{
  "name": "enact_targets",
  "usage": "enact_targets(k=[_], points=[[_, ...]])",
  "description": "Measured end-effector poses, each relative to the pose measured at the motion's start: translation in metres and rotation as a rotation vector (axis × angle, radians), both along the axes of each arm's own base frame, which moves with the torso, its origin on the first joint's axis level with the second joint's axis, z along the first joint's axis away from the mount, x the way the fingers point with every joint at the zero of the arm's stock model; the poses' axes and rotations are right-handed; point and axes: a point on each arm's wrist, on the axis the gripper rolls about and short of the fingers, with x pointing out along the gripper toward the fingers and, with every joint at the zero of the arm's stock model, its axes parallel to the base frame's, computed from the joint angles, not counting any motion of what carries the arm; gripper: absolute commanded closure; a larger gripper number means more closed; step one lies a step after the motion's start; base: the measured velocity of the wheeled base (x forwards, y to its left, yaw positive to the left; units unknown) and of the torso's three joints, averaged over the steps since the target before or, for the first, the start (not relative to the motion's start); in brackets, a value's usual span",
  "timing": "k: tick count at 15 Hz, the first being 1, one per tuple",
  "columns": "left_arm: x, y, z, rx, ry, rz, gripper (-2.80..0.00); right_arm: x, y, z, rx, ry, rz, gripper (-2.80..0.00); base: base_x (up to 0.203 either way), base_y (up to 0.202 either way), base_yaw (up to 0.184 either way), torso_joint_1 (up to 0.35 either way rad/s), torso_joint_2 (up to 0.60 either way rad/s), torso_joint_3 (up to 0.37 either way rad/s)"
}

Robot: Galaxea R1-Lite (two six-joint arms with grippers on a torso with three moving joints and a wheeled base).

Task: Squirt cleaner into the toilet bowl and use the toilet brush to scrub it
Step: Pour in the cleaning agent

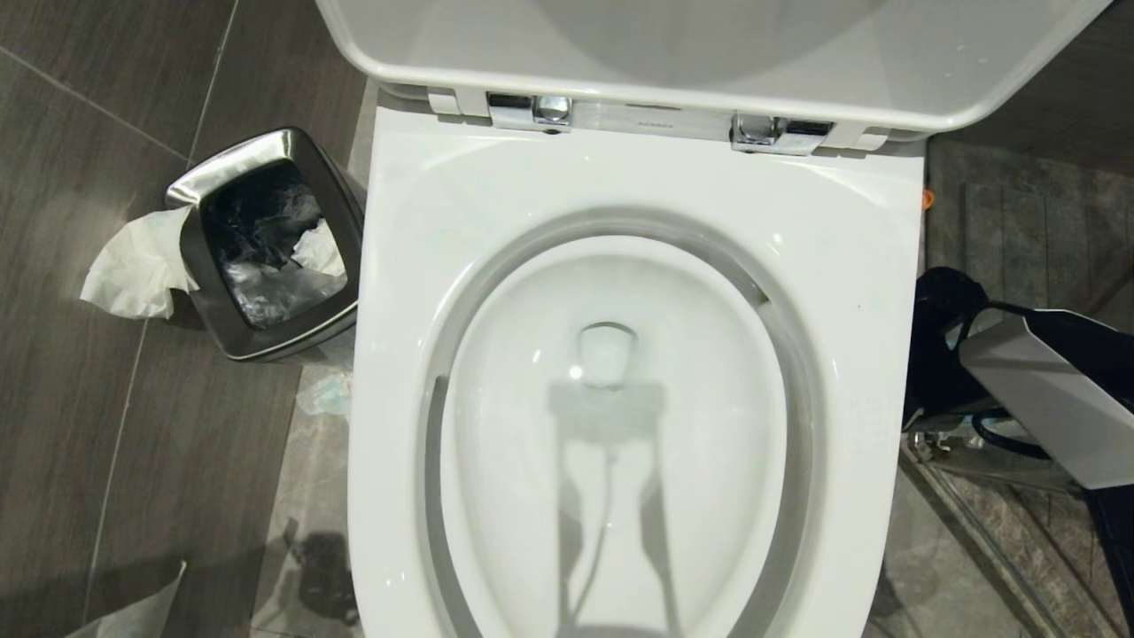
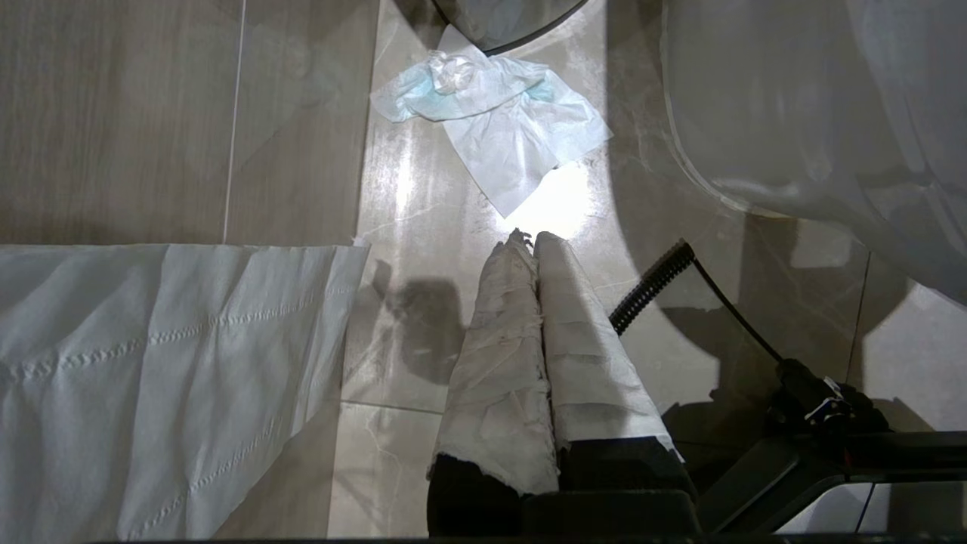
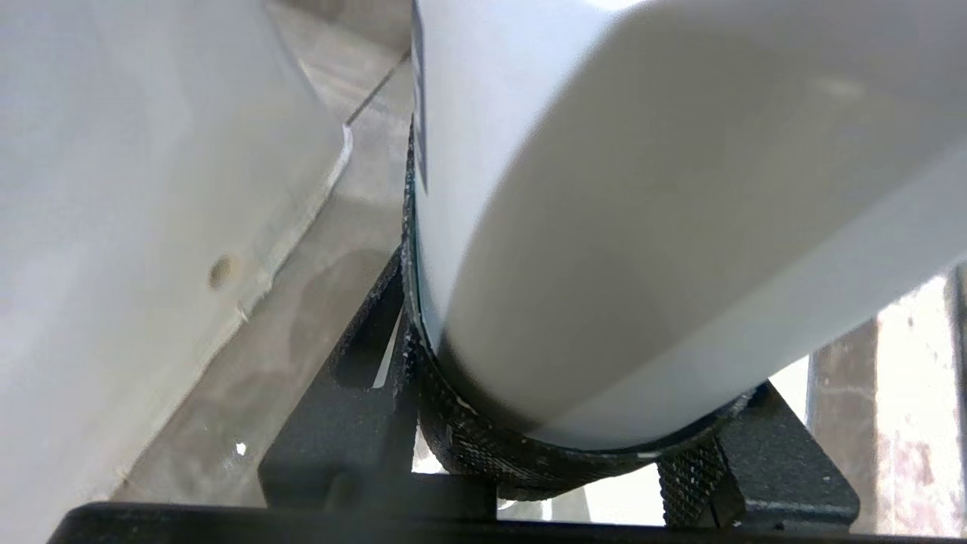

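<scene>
Porcelain fills the head view: the toilet bowl (image 1: 425, 230) sits dead centre, seat and lid raised on chrome hinges. Its glossy oval basin runs lengthwise from the hinges toward the robot.

The right end effector (image 3: 559, 453) is low at the bowl's right flank, outside the rim, with the ceramic outer wall close beside it in its wrist view. Its black, knurled jaws are closed partway around a smooth, matte white container (image 3: 642, 227). This is probably the cleaner bottle, though the view is too close to be sure. The container's long axis runs across the jaws toward the upper right of the wrist view, and the basin lies up and to the left of it. I judge the coming move to be a lift over the rim and then a tilt inward.

The left end effector (image 2: 532, 249) hangs over the marbled floor on the bowl's other side. Its fingers are wrapped in crinkled white paper and pressed together, holding nothing. The right arm is the nearer one for squirting.

The toilet brush is in none of the views. A square steel bin (image 1: 266, 239) with a black liner stands left of the bowl.
</scene>
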Motion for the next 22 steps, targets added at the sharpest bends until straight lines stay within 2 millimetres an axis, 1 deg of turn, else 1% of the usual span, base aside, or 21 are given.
enact_targets(k=[3, 6, 8, 12, 16, 18, 22], points=[[0.000, 0.000, 0.000, 0.001, 0.000, -0.001, 0.00, -0.003, -0.004, 0.010, 0.027, -0.014, 0.007, 0.00, 0.000, 0.000, 0.000, 0.000, 0.00, 0.000], [0.000, 0.000, 0.000, 0.000, 0.000, 0.000, 0.00, -0.008, -0.008, 0.024, 0.044, -0.039, 0.006, 0.00, 0.000, 0.000, 0.000, 0.000, 0.00, 0.000], [0.000, 0.000, 0.000, 0.000, 0.000, -0.001, 0.00, -0.014, -0.010, 0.032, 0.045, -0.047, 0.003, 0.00, 0.000, 0.000, 0.000, 0.000, 0.00, 0.000], [0.000, 0.000, 0.000, 0.000, 0.000, 0.000, 0.00, -0.028, -0.010, 0.041, 0.045, -0.027, 0.002, 0.00, 0.000, 0.000, 0.000, 0.000, 0.00, 0.000], [0.000, 0.000, 0.000, 0.000, 0.000, -0.001, 0.00, -0.047, -0.008, 0.053, 0.046, -0.007, 0.002, 0.00, 0.000, 0.000, 0.000, 0.000, -0.01, 0.003], [0.000, 0.000, 0.000, 0.000, 0.000, 0.000, 0.00, -0.060, -0.007, 0.061, 0.046, -0.002, 0.003, 0.00, 0.000, 0.000, 0.000, -0.001, -0.02, 0.004], [0.000, 0.000, 0.000, 0.000, 0.000, 0.000, 0.00, -0.088, -0.007, 0.070, 0.053, 0.030, -0.010, 0.00, 0.000, 0.000, 0.000, 0.002, -0.01, 0.001]])
